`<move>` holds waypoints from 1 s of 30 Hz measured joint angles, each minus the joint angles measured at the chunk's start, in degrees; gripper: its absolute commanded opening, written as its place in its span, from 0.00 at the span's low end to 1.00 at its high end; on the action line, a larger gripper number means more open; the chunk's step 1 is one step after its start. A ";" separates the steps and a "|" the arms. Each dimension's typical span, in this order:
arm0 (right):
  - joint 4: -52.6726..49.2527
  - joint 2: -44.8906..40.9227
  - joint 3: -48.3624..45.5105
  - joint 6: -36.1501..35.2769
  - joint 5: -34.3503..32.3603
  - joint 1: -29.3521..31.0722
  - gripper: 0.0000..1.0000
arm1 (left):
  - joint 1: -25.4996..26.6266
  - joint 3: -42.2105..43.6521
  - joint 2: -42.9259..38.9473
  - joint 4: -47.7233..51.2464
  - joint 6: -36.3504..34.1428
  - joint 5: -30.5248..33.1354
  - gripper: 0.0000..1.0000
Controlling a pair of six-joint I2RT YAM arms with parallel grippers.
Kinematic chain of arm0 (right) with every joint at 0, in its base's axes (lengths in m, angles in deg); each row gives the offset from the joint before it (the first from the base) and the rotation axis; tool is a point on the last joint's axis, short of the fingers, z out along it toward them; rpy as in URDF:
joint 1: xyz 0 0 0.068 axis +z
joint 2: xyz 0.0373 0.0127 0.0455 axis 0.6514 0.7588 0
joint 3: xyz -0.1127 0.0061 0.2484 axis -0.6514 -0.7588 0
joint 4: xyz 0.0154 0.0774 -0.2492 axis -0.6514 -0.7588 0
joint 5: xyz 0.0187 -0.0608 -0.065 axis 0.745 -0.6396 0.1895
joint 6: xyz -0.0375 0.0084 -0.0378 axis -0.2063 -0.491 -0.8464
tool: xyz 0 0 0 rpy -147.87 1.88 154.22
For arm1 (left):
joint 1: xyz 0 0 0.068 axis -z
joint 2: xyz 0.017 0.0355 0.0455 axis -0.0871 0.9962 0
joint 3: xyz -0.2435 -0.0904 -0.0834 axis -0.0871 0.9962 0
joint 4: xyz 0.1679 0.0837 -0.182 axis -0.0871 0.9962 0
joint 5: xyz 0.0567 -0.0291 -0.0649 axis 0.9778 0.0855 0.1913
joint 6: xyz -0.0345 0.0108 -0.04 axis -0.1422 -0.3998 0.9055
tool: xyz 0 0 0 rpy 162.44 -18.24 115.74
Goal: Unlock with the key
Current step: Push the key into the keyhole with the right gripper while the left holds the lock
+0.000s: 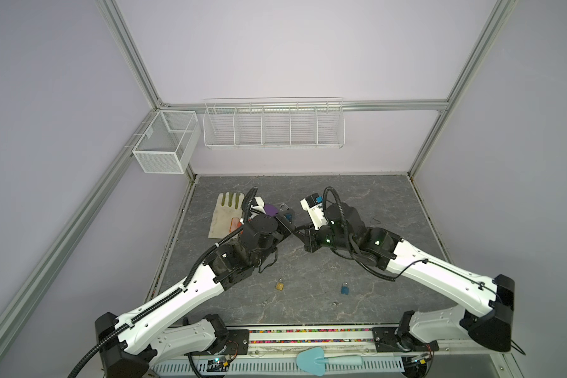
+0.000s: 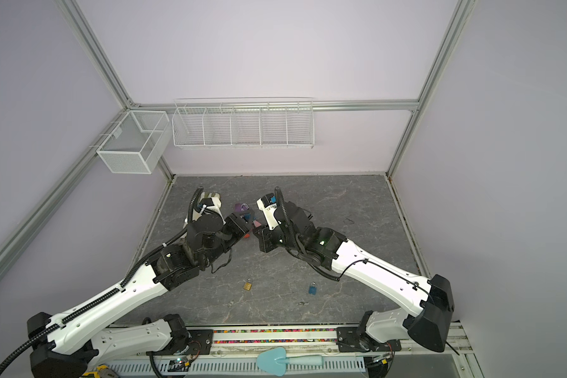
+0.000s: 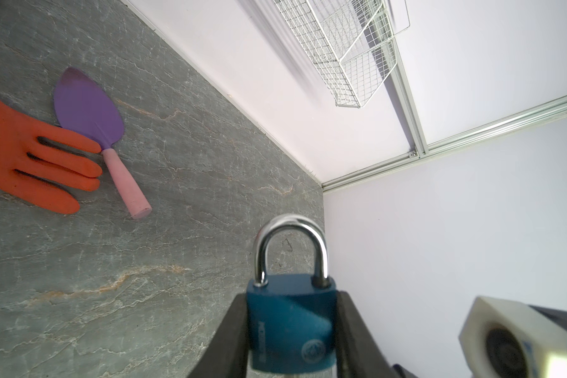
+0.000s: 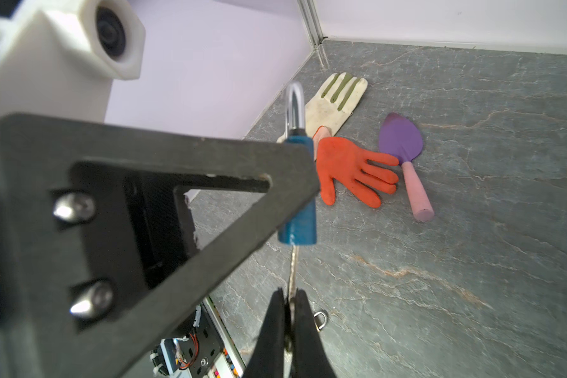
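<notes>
Blue padlock: painted metal body, round embossed emblem low on the face, lettering along one edge; the face is turned to the left wrist camera.
Shackle: polished steel hoop; both legs reach down into the top of the body and look seated.
Position: lifted off the grey marbled table, mid-table toward the back, between the two arms, shackle end toward the back wall.
Left gripper: jaws partway apart, clamped on the two narrow sides of the body; fingers lie flush against the paint.
Key: thin silver blade running from the right gripper to the bottom face of the body; depth in the keyway cannot be told.
Right gripper: jaws pinched almost together on the key's head.
Table, back: orange glove, fingertips touching a purple trowel with a pink handle; cream glove beyond.
Table, front: brass padlock and second blue padlock lie well apart.
</notes>
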 measured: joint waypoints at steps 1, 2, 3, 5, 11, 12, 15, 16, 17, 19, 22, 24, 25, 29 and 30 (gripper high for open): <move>-0.42 0.04 0.37 -0.63 -0.81 0.26 0.06 | 0.02 -0.55 0.24 0.42 -0.59 0.00 0.00; -0.50 0.04 0.48 -1.09 -1.38 0.33 0.06 | 0.02 -0.87 0.37 0.61 -1.09 0.00 0.00; -0.59 0.04 0.55 -1.51 -1.70 0.37 0.06 | 0.02 -1.09 0.39 0.85 -1.68 0.07 0.00; -1.09 0.04 0.74 -2.38 -2.29 0.57 0.06 | 0.04 -1.09 0.37 1.07 -2.56 0.17 0.00; -6.73 1.20 4.85 -5.79 -3.91 0.81 0.06 | 0.35 -1.60 0.46 1.09 -5.22 0.17 0.00; -6.97 1.25 5.11 -6.14 -3.98 0.81 0.07 | 0.35 -1.79 0.48 1.07 -5.66 0.17 0.00; -7.06 1.22 5.11 -6.27 -3.23 0.61 0.07 | 0.35 -1.79 0.52 0.90 -6.34 -0.11 0.00; -7.10 1.22 5.11 -6.14 -2.56 0.35 0.07 | 0.35 -1.79 0.57 0.83 -6.49 -0.24 0.00; -7.13 1.22 5.11 -5.90 -1.73 -0.02 0.07 | 0.35 -1.79 0.63 0.70 -6.56 -0.33 0.00; -7.19 1.20 5.11 -5.25 0.44 -1.03 0.07 | 0.33 -1.79 0.76 0.50 -6.80 -0.63 0.00; -7.13 0.66 4.72 -3.50 4.59 -2.99 0.06 | 0.28 -1.79 0.85 0.02 -7.13 -1.31 0.00; -6.99 -0.07 4.26 -3.02 5.81 -3.67 0.06 | 0.28 -1.77 0.85 -0.57 -7.15 -2.05 0.00; -6.99 -0.39 4.13 -2.86 5.84 -3.69 0.07 | 0.28 -1.66 0.83 -1.11 -7.15 -2.51 0.00; -6.95 -0.90 3.91 -3.21 3.91 -2.99 0.06 | 0.20 -0.13 0.57 -4.55 -7.28 -3.67 0.00; -6.86 -0.90 3.78 -3.17 3.72 -2.80 0.06 | 0.11 -0.09 0.63 -4.61 -7.43 -3.85 0.00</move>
